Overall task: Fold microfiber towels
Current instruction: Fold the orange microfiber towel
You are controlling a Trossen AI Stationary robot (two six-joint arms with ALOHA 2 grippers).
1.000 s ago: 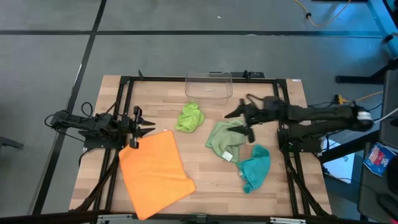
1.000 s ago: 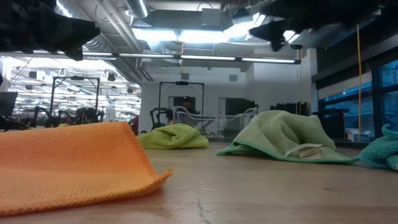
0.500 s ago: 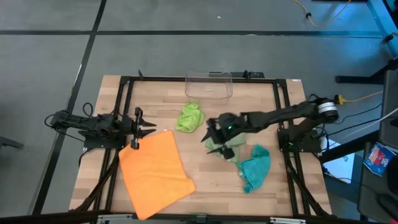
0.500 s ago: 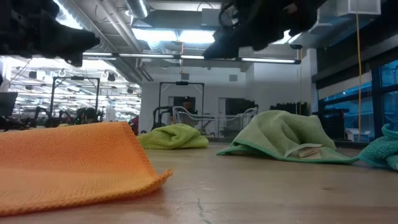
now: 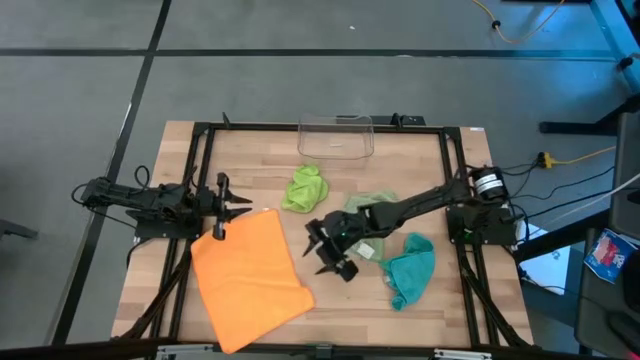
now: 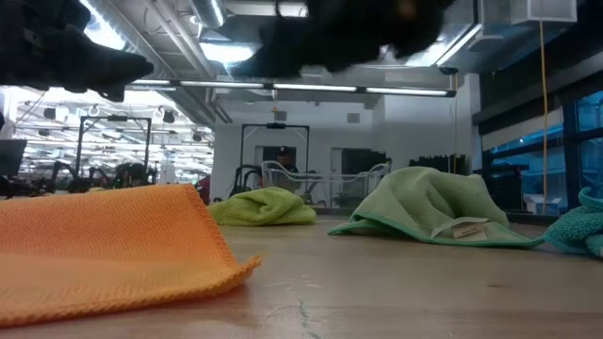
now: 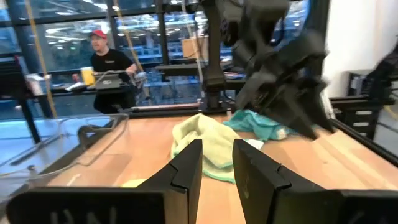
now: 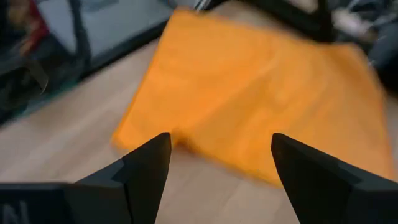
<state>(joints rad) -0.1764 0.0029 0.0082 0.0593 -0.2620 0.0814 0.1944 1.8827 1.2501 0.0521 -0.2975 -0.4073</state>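
The orange towel (image 5: 250, 275) lies spread flat on the table's left half and also shows in the right wrist view (image 8: 261, 93). The lime green towel (image 5: 305, 188) lies bunched at the middle. The sage green towel (image 5: 367, 222), with its white tag (image 6: 462, 229), lies crumpled, partly under my right arm. The teal towel (image 5: 408, 268) lies crumpled at the right. My right gripper (image 5: 328, 254) is open and empty, above the bare wood between the orange and sage towels. My left gripper (image 5: 238, 205) is open by a narrow gap, above the orange towel's far corner.
A clear plastic bin (image 5: 336, 137) stands at the table's far edge. A black frame (image 5: 200, 140) runs around the tabletop. Bare wood shows along the near edge between the orange and teal towels. A person stands in the room behind (image 7: 109, 65).
My right arm has swung from the table's right side across the sage towel, toward the left and near edges. Its gripper now hangs close to the orange towel's right edge. The towels have not moved.
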